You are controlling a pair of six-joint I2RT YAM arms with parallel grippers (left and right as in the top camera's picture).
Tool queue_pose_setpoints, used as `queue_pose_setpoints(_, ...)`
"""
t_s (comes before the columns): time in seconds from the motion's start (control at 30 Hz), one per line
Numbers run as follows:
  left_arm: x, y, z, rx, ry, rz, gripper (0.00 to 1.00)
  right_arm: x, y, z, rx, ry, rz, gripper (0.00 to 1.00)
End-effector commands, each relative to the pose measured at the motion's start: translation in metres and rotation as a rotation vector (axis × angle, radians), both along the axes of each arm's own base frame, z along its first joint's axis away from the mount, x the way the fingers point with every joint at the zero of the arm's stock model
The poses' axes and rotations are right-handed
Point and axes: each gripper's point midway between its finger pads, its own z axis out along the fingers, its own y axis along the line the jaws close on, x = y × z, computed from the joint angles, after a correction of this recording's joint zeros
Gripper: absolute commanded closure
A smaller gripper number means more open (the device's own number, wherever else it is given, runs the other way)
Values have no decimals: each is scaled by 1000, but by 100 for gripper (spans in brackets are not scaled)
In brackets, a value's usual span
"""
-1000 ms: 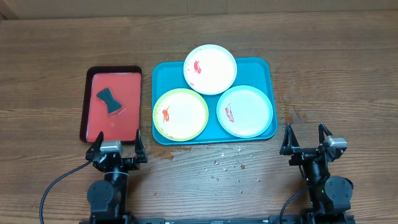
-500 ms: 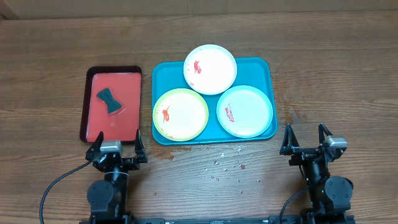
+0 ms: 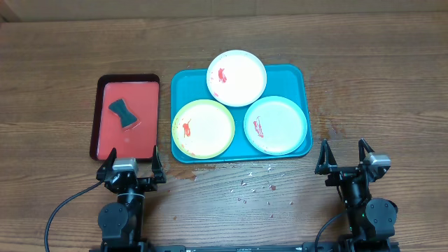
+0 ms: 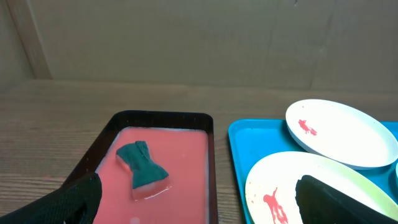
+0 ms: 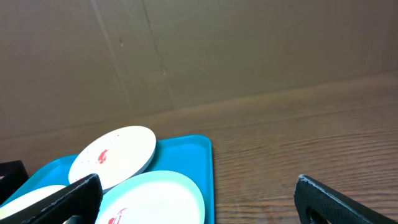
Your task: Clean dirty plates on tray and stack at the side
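Dirty round shallow plates lie on the large turquoise rectangular plastic tray [image 3: 294,78]: the white plate [image 3: 236,77] overhangs its far rim, the yellow-green-rimmed plate [image 3: 204,129] is near left and the light-blue-rimmed plate [image 3: 276,125] near right. The left gripper [image 3: 131,158] and the right gripper [image 3: 343,150] hover at the wooden table's [image 3: 378,77] near edge, fingers spread wide, holding nothing.
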Motion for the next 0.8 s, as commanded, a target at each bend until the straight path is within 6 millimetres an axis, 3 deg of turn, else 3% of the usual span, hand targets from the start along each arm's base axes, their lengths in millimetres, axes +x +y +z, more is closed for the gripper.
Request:
queue_pose_setpoints(0.0,0,0,1,16,-8,-1,0,0,-1,-1,-8,-6,-7,0)
queue_pose_setpoints(0.4,0,0,1,16,-10,-1,0,0,-1,-1,-8,-6,-7,0)
queue_pose_setpoints(0.63,-1,-14,45,15,-189,-77,0,0,-1,-1,-8,-6,-7,0)
queue_pose_setpoints(0.77,-14,-38,93,39,-391,-219,0,0,-1,-1,-8,-6,-7,0)
